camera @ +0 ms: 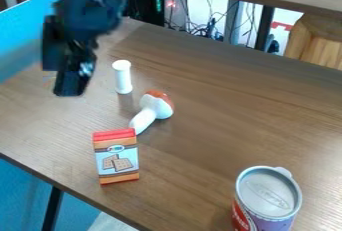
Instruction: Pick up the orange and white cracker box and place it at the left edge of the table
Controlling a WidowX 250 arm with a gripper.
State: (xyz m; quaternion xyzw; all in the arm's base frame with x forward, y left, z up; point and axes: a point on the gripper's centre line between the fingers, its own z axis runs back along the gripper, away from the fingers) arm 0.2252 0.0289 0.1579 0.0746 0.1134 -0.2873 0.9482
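Claw point(61, 81) hanging upper left over the bench point(200, 140), can't tell whether it's spread or pressed together; nearest it, the white peg point(123, 79), then the red-capped mushroom point(155, 107), stem toward the cracker box point(117, 158), and lower right, the lidded can point(268, 195)

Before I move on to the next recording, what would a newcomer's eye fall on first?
Probably the big lidded can at the lower right, in the foreground. After it, the red-topped box standing left of centre, the red-capped mushroom just behind it, and the dark gripper above the table at upper left.
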